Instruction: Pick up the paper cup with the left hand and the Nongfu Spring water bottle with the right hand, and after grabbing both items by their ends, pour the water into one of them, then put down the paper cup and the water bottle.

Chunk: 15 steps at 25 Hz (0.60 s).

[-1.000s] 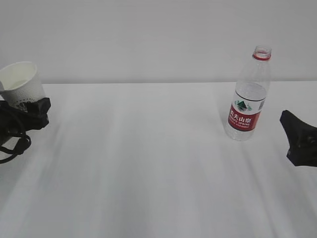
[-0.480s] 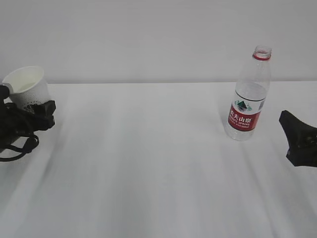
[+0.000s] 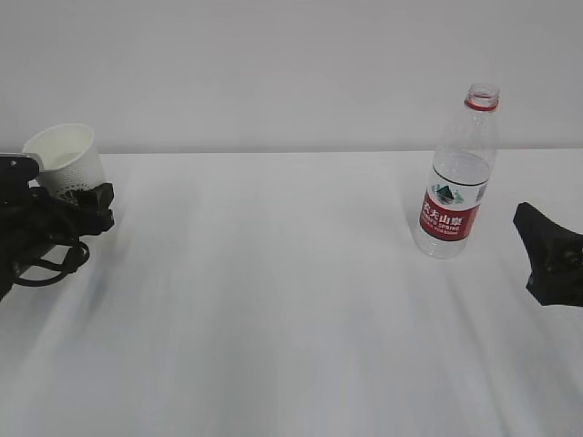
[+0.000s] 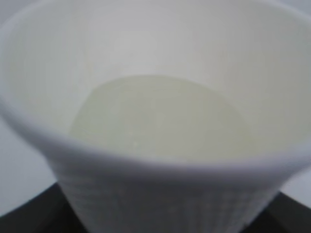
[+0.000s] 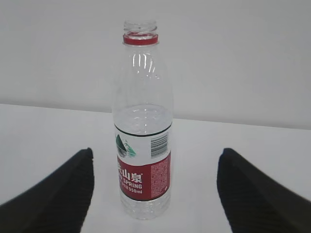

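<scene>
The paper cup (image 3: 62, 157) is white with a cream inside and hangs tilted above the table's far left. My left gripper (image 3: 71, 198) is shut on its lower end. In the left wrist view the paper cup (image 4: 160, 111) fills the frame, and I cannot tell whether it holds water. The Nongfu Spring water bottle (image 3: 457, 177) stands upright and uncapped at the right, with clear water (image 5: 143, 119) up to about its label's top. My right gripper (image 3: 547, 259) waits open to the right of it. In the right wrist view the bottle (image 5: 143, 145) stands ahead, framed between the two black fingers (image 5: 58, 194), which do not touch it.
The white table (image 3: 273, 300) runs to a plain white wall (image 3: 273, 64) behind. A black cable loop (image 3: 50, 264) hangs under my left arm.
My left gripper has carried the paper cup to the right, toward the table's middle. The right gripper and the bottle have not moved.
</scene>
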Tool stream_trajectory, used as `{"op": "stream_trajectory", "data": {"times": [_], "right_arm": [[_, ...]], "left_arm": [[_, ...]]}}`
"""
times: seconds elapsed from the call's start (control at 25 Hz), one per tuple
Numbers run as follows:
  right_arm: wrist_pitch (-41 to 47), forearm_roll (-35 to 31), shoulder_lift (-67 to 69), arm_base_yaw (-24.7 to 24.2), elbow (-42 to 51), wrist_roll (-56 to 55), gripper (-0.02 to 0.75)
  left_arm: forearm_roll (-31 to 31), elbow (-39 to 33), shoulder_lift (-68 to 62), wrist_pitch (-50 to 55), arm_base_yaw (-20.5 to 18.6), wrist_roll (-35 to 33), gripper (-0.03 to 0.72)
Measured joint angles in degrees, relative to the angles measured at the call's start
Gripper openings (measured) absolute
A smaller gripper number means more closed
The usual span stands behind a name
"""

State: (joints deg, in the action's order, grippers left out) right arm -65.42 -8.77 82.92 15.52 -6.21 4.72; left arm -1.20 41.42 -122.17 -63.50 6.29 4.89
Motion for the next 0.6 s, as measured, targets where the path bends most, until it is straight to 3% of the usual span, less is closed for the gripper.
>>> {"op": "stream_trajectory", "data": {"times": [0.6], "right_arm": [[0.0, 0.0, 0.0, 0.0, 0.0, 0.0, 0.593]], "left_arm": [[0.4, 5.9, -6.8, -0.4, 0.0, -0.1, 0.524]]}}
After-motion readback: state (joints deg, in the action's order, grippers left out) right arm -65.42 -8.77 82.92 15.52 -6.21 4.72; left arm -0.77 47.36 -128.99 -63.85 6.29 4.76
